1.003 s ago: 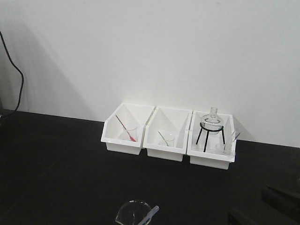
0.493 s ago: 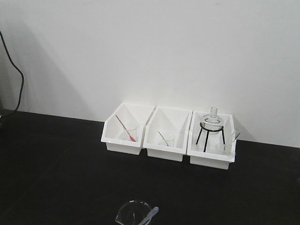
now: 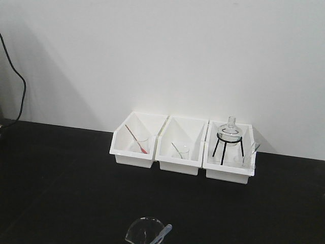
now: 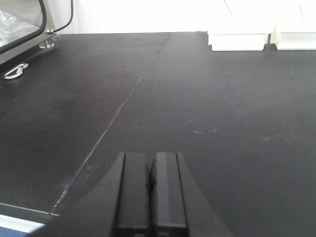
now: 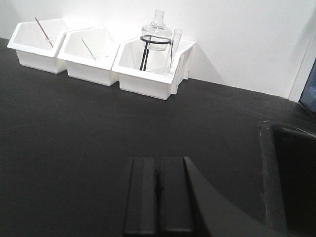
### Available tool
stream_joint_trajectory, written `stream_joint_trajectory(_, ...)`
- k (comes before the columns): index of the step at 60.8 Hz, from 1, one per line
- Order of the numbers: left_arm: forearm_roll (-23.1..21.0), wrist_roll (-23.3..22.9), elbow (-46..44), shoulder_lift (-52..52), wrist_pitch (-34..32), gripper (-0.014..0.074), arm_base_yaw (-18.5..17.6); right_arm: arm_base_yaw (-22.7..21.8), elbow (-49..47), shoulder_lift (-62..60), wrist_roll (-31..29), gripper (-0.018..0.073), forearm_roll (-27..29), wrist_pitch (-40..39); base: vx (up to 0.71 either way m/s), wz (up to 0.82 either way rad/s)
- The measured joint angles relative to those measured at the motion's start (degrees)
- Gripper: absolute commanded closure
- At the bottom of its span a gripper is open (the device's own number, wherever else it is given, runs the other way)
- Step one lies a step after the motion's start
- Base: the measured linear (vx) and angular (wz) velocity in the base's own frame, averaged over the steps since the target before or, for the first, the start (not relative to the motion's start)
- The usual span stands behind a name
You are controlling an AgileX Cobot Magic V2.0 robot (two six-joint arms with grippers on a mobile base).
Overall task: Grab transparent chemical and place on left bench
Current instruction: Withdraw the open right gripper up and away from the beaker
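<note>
From the front-facing view, the transparent chemical (image 3: 144, 230) is seen standing on the black worktop (image 3: 61, 178) at the lower edge of the picture, its dropper (image 3: 163, 233) leaning over the rim; three white bins (image 3: 182, 152) are lined up along the white wall, well apart from the beaker (neither end effector is caught in this view). In the left wrist view, the left end effector (image 4: 151, 192) is shown clenched on nothing, with bare worktop ahead of it and the bins far ahead to its right. In the right wrist view, the right end effector (image 5: 159, 200) is likewise clenched and empty, the bins lying far ahead to its left, the round flask on its black tripod (image 5: 157, 42) in the nearest one.
</note>
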Motion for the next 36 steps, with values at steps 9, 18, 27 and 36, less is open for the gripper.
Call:
stream_joint_trajectory(9,0.00,0.00,0.00,0.00,0.00,0.0600,0.00,0.00,0.00,0.00,0.00,0.0567,0.00,0.00,0.00,0.00)
stream_joint_trajectory(18,0.00,0.00,0.00,0.00,0.00,0.0600,0.00,0.00,0.00,0.00,0.00,0.0567,0.00,0.00,0.00,0.00)
stream_joint_trajectory(27,0.00,0.00,0.00,0.00,0.00,0.0600,0.00,0.00,0.00,0.00,0.00,0.0567,0.00,0.00,0.00,0.00)
stream_joint_trajectory(36,0.00,0.00,0.00,0.00,0.00,0.0600,0.00,0.00,0.00,0.00,0.00,0.0567,0.00,0.00,0.00,0.00)
